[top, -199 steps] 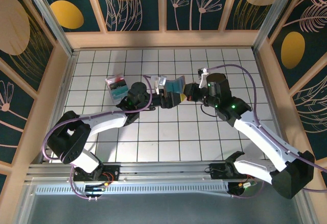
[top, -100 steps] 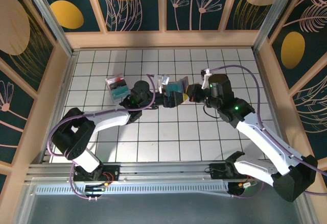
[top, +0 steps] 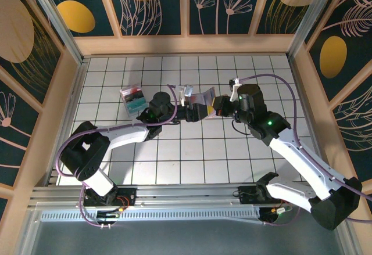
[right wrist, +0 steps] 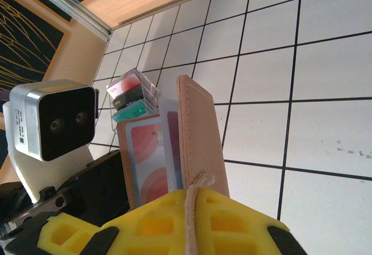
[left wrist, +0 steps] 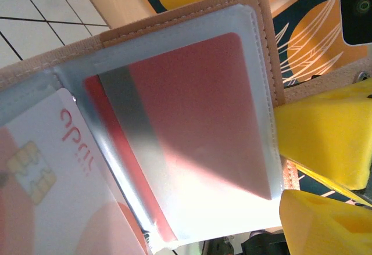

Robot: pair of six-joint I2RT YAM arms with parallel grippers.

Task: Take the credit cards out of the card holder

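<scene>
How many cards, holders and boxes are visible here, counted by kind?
cards: 5 (white card, red card, 3 in the box; more may be hidden in the pockets)
holder: 1
box: 1
total: 7

card holder (top: pixel 200 100): over mid-table (top: pixel 203 162), held off it, between left gripper (top: pixel 192 112) and right gripper (top: pixel 219 105); right edge inside right gripper
credit cards (left wrist: pixel 197 110): in card holder pockets, side by side
plastic box (top: pixel 132 97): on table, left of card holder, just behind left arm (top: pixel 125 134)
</scene>
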